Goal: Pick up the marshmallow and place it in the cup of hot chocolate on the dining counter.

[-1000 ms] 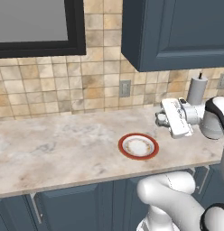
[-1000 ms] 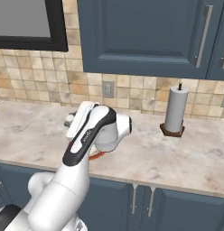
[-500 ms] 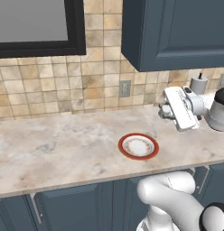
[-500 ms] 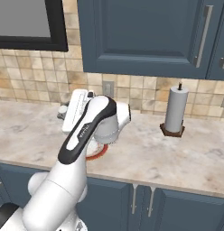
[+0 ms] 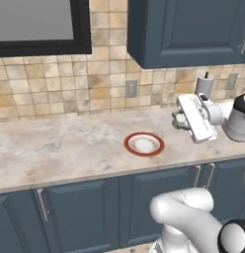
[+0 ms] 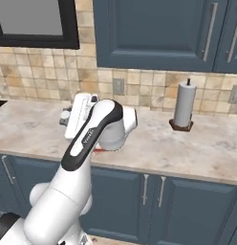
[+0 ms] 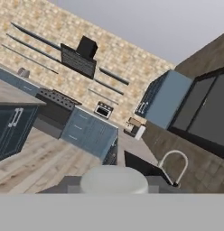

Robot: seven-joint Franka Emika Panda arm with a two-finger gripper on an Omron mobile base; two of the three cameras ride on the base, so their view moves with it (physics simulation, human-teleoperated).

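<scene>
Though partly hidden by fingertips [image 7: 68, 182], marshmallow [image 7: 114, 179] between them.

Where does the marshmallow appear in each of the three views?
Left base view: marshmallow at right of centre, up and right of the plate.
Right base view: left of centre, beside the white arm.
Hand view: bottom centre, large and close.
Shared landmark, both base views: paper towel roll.

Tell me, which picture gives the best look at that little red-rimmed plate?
The left base view: the plate sits in full view on the wall counter, nothing covering it. In the right base view the robot's arm hides all but a red sliver. The hand view faces across the kitchen.
</scene>
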